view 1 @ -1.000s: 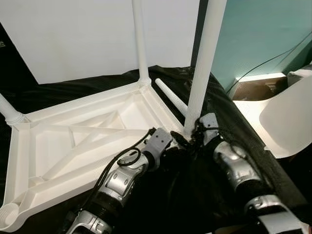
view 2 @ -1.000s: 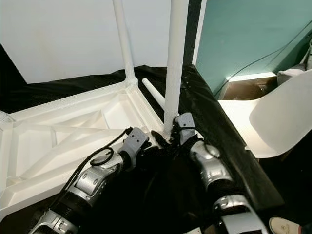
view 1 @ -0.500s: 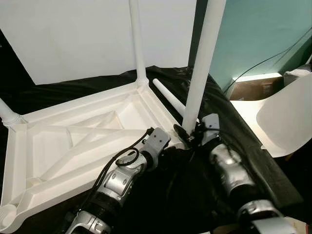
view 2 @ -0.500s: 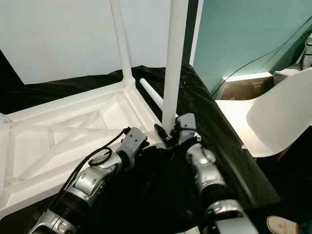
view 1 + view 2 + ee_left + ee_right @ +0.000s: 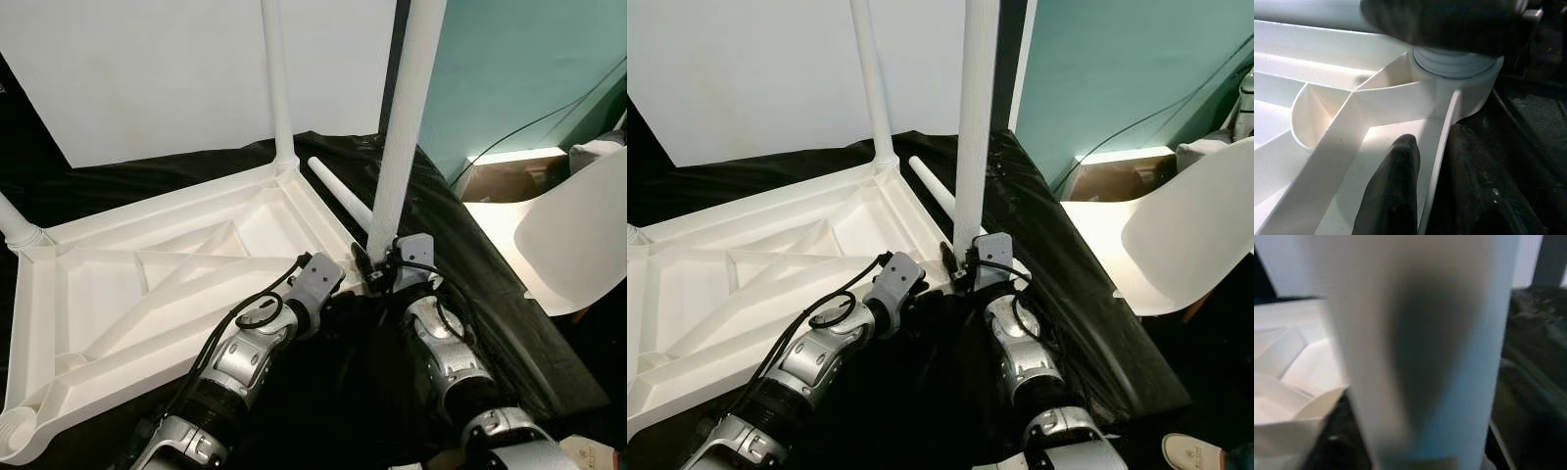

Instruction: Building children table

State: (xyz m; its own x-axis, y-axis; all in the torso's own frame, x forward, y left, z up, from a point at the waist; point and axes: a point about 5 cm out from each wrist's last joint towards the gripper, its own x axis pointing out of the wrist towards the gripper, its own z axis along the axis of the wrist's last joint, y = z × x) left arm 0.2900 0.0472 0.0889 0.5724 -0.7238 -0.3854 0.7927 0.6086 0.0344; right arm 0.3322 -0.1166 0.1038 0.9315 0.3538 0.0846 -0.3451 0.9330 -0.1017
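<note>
Upturned white plastic tabletop (image 5: pixel 167 284) lies on a black sheet (image 5: pixel 470 264), its ribbed underside facing up. One white leg (image 5: pixel 277 83) stands upright in the far corner socket, and the foot of another leg (image 5: pixel 18 227) shows at the far left corner. A loose leg (image 5: pixel 341 193) lies on the sheet just beside the tabletop's right edge. At the near right corner a tall white leg (image 5: pixel 407 117) stands upright with its foot in the corner socket (image 5: pixel 1457 78). The right end effector (image 5: pixel 377 277) is at the base of this leg, its black fingers (image 5: pixel 361 260) set around it, clenched on the leg; in the right wrist view the leg (image 5: pixel 1415 347) stands blurred and close in front of the camera. The left end effector (image 5: pixel 1432 191) is at the same corner, grasping the tabletop's rim: in the left wrist view one finger (image 5: pixel 1393 191) lies inside the rim wall and the other presses on the outside, just below the threaded foot of the leg. The left arm (image 5: pixel 255 343) reaches in over the sheet from the near side. A white chair (image 5: pixel 578 230) stands off to the right, beside a teal wall (image 5: pixel 519 69), with a dark cable (image 5: pixel 549 113) running along it.
</note>
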